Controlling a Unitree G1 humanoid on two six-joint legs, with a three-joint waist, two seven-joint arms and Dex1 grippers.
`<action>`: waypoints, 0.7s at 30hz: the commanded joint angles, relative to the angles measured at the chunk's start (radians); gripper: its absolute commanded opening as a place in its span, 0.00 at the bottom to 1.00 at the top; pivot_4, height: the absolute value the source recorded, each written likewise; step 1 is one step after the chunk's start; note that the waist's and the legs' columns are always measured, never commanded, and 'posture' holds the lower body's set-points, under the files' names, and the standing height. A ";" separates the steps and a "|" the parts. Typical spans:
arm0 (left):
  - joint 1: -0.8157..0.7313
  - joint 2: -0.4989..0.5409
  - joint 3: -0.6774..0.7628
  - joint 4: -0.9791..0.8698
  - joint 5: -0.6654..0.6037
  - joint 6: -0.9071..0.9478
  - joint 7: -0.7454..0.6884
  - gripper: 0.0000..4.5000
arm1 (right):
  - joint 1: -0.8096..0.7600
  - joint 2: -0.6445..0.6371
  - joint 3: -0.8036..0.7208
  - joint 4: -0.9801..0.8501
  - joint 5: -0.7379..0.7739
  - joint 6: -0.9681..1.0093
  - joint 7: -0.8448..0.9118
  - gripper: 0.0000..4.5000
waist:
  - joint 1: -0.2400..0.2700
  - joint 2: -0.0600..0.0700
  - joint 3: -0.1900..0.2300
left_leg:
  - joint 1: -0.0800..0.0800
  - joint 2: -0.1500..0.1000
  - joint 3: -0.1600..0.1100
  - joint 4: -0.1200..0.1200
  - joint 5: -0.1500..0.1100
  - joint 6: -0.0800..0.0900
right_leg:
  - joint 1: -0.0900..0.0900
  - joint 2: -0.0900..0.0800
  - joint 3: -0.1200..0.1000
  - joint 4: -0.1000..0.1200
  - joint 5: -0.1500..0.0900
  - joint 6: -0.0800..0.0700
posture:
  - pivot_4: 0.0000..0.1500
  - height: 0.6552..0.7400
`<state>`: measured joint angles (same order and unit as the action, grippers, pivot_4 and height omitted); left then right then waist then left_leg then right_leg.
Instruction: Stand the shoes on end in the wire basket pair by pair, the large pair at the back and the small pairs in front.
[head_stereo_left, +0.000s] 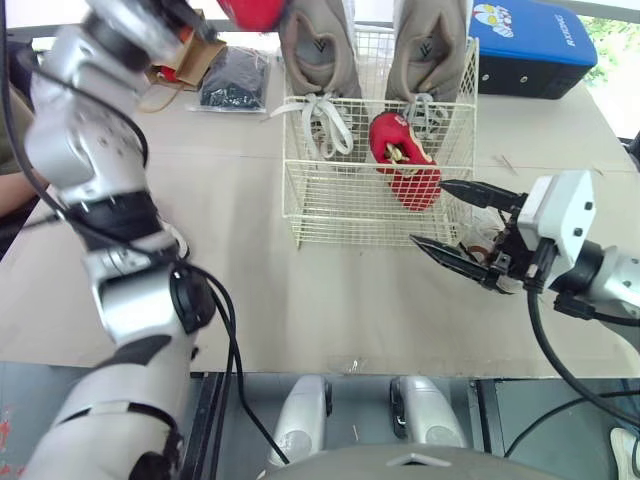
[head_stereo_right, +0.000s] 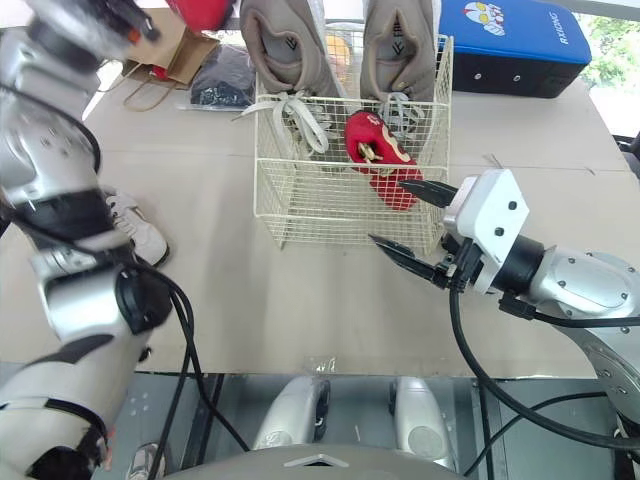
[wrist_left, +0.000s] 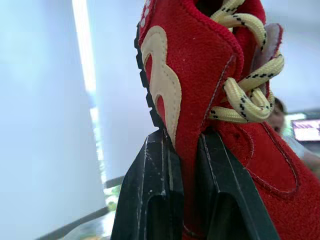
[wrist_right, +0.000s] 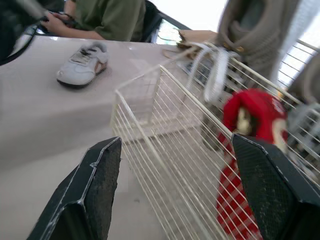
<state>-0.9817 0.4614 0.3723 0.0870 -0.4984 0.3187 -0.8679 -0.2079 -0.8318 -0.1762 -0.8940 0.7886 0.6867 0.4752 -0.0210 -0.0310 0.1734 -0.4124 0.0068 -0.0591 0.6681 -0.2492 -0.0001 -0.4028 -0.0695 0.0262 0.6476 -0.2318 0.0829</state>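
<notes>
My left gripper, clamped on the red shoe, holds it high, far left; it should stand beside its mate in the basket front. My right gripper is apart.

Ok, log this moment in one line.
left tool: shut on red shoe, raised | right tool: open, empty, beside wire basket | in basket: grey-brown pair at back, other red shoe front | table: white shoe
</notes>
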 joint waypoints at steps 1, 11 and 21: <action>0.030 -0.027 0.023 -0.139 -0.062 -0.046 0.077 0.02 | 0.014 -0.016 -0.055 -0.033 0.002 -0.016 0.007 0.75 | 0.004 0.000 0.000 | 0.000 0.000 -0.001 0.000 0.000 0.000 | 0.000 0.000 -0.001 0.001 0.000 0.000 | 1.00 1.00; 0.270 -0.175 -0.174 -0.077 0.221 -0.548 0.145 0.02 | 0.018 -0.020 -0.057 -0.046 0.006 -0.005 -0.009 0.75 | 0.024 0.000 -0.001 | -0.001 -0.001 -0.002 0.002 0.000 0.000 | 0.003 -0.001 -0.003 -0.004 0.000 0.000 | 1.00 1.00; 0.238 -0.216 -0.271 0.290 0.457 -0.986 0.290 0.02 | 0.033 -0.029 -0.081 -0.077 0.028 0.022 -0.041 0.75 | 0.033 0.000 -0.001 | -0.001 -0.002 -0.002 0.001 0.000 0.000 | 0.003 -0.001 -0.003 -0.004 0.000 0.000 | 1.00 1.00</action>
<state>-0.7158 0.2392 0.1080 0.3495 -0.0747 -0.5821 -0.6166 -0.1766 -0.8504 -0.2165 -0.9385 0.8018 0.7063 0.4483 0.0122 -0.0306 0.1728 -0.4134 0.0051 -0.0608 0.6695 -0.2494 0.0002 -0.3996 -0.0702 0.0233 0.6432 -0.2316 0.0831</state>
